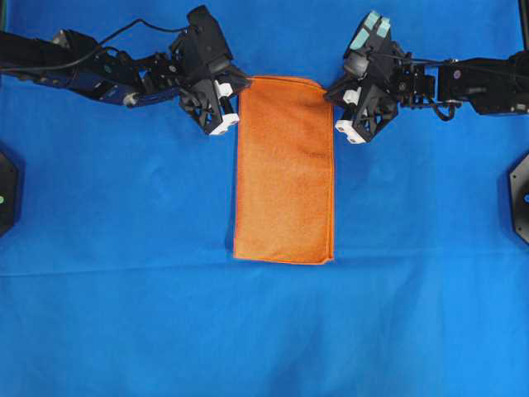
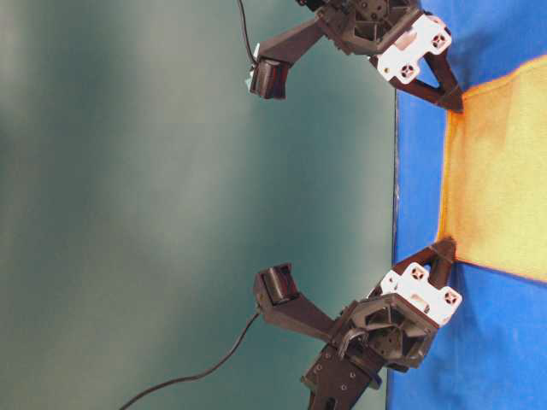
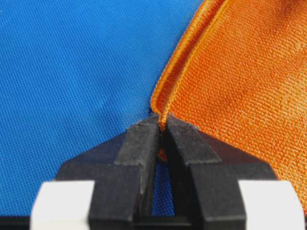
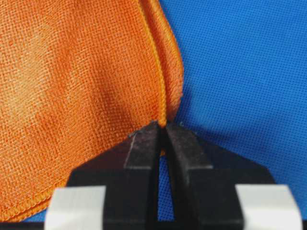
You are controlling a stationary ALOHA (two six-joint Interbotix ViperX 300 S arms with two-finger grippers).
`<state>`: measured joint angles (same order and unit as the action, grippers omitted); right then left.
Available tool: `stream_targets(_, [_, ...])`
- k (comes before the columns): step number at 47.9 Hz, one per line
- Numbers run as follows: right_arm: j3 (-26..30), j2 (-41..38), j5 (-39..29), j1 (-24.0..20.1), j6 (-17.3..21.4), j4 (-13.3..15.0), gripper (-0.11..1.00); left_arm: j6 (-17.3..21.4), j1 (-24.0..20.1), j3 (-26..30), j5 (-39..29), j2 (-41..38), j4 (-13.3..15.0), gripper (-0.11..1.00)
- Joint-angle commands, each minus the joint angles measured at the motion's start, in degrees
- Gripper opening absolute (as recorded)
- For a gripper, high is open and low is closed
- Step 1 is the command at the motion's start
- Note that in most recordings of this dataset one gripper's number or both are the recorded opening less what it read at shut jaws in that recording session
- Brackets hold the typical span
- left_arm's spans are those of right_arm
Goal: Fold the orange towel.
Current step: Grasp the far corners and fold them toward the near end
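Note:
The orange towel [image 1: 284, 169] lies on the blue sheet as a tall rectangle of more than one layer, long side running away from the front edge. My left gripper [image 1: 244, 84] is at its far left corner, shut on the hemmed edge [image 3: 162, 122]. At the far right corner my right gripper [image 1: 329, 93] is also shut on the hem [image 4: 162, 125]. In both wrist views a thin strip of orange cloth [image 3: 240, 72] [image 4: 72, 72] shows pinched between the black fingertips. From table level, the far edge of the towel [image 2: 500, 188] stretches between the two grippers.
The blue sheet [image 1: 124, 289] covers the whole table. Black fixtures sit at the left edge [image 1: 7, 190] and right edge [image 1: 521, 194]. Both arms reach in from the far corners.

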<state>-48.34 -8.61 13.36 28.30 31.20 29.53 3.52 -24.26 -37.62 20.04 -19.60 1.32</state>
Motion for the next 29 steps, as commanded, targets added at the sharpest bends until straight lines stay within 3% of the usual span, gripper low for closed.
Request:
stream_targets(1, [0.9,1.7,-0.2,-0.3,-0.1,0.0,0.04,0.3,0.2,0.2,-0.5,1.4,0.2,0.04])
stream_targets(29, [3.9,7.7,-6.5,2.2,-3.4,0.9,0.04,2.6,-2.4,0.8,-2.5,8.2,0.2,0.04])
